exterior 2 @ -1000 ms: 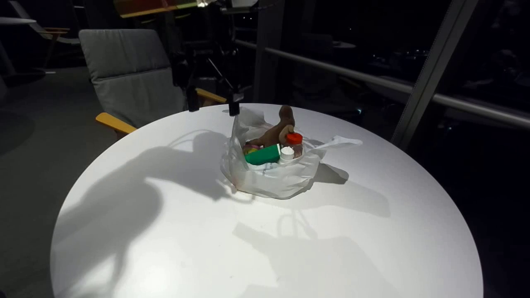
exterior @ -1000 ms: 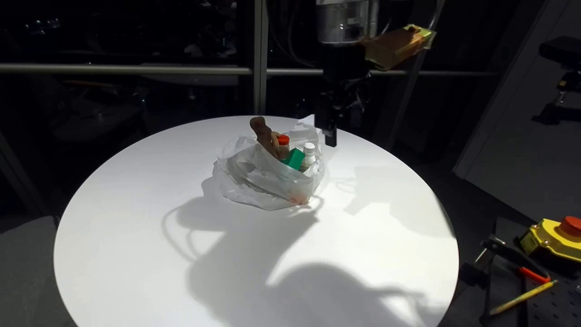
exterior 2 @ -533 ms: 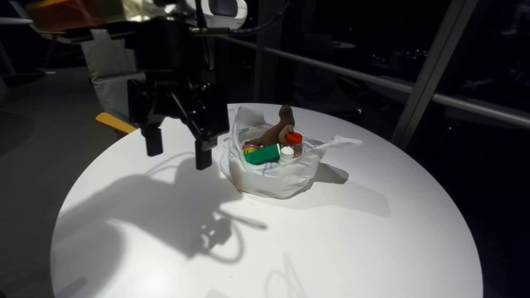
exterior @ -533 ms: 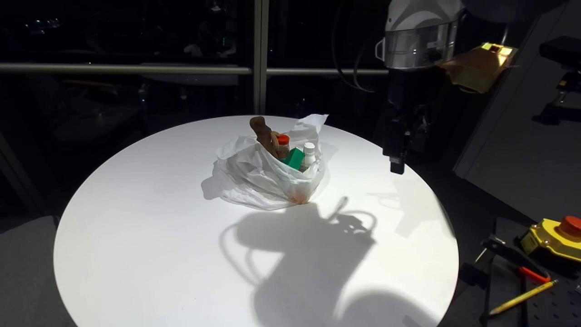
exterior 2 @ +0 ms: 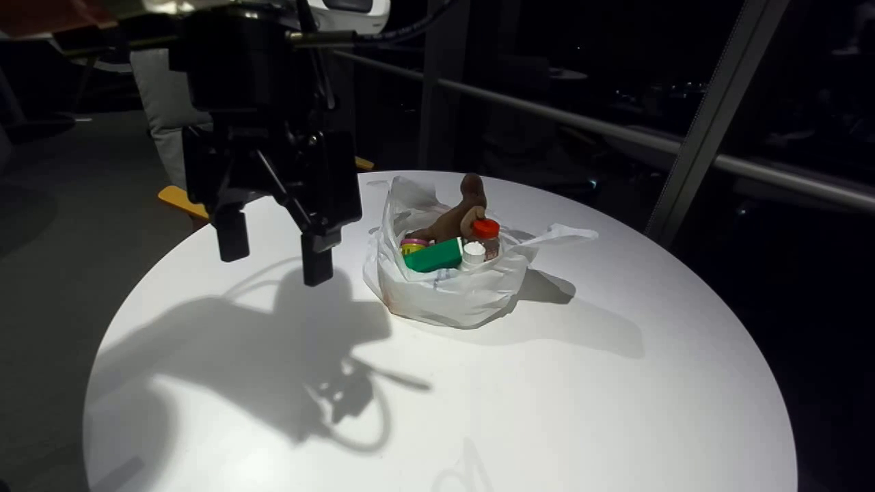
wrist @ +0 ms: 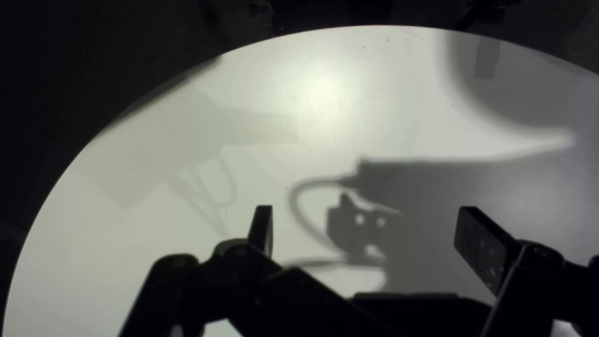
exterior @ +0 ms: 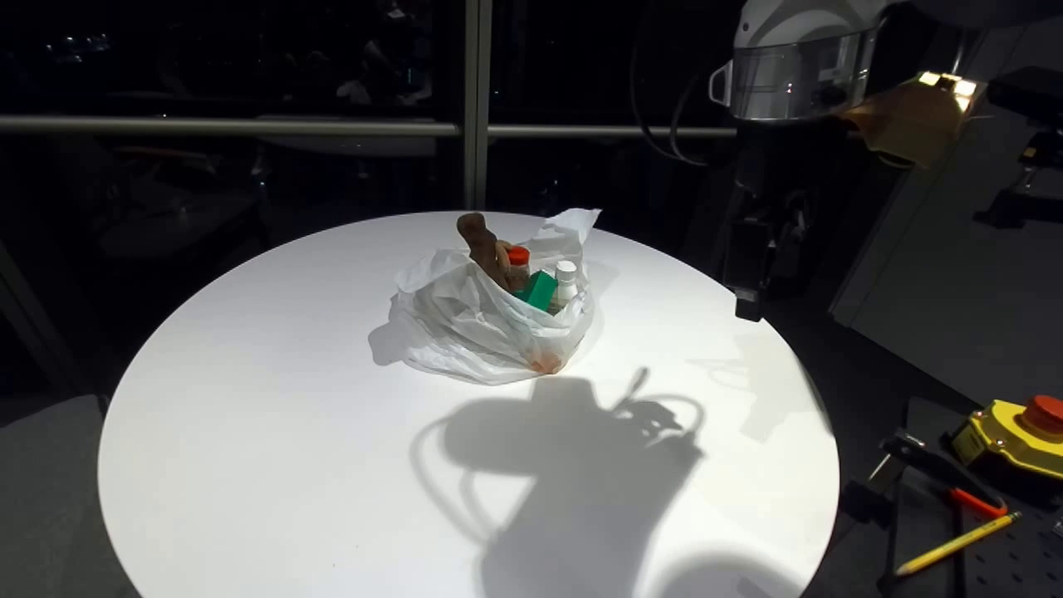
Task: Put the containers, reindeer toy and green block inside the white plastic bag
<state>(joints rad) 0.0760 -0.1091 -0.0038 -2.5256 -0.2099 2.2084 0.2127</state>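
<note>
White translucent plastic forms the shopping bag [exterior: 482, 332], sitting in an exterior view toward the far side of the round table [exterior: 274, 482], with the reindeer toy [exterior: 477, 237] rising from its left part and the red-capped bottle [exterior: 518, 276], green block [exterior: 541, 289] and white-capped bottle [exterior: 566, 284] inside, farther right. In an exterior view a small yellow tub with a pink lid [exterior 2: 414, 247] also shows in the bag, by the green block's far left end, while the gripper [exterior 2: 275, 260] hangs well apart to the left, its fingers [exterior 2: 317, 263] released and parted. In the wrist view they stand wide apart over the table, where a dark shadow [wrist: 421, 192] lies.
</note>
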